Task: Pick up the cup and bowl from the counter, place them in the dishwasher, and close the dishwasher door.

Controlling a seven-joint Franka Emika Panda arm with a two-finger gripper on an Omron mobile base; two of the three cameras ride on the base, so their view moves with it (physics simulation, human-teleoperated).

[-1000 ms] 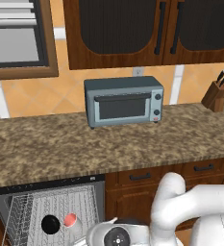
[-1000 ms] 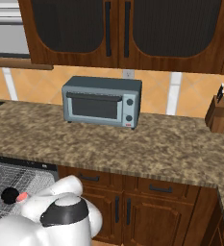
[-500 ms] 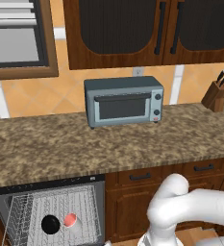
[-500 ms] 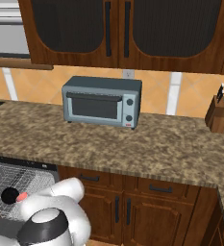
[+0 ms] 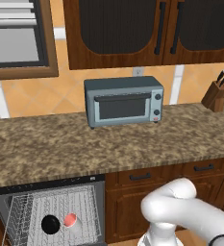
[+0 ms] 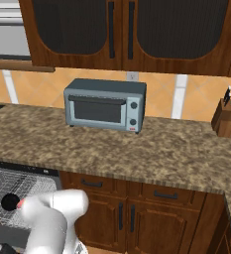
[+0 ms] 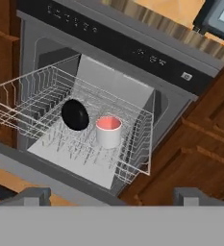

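cup (image 7: 108,131): standing upright in the white wire rack (image 7: 132,158) of the dishwasher (image 7: 123,48), pink inside facing up, just beside the bowl.
bowl (image 7: 75,115): sitting in the same rack, tipped up on its edge, to the cup's left in the hand view.
dishwasher door (image 7: 46,180): lying open, its grey edge showing under the rack at the lower left of the hand view.
counter (image 5: 108,144): carrying a grey toaster oven (image 5: 124,101) and a knife block (image 5: 218,93).
gripper (image 7: 111,196): hanging spread wide in front of the rack, pinching nothing.
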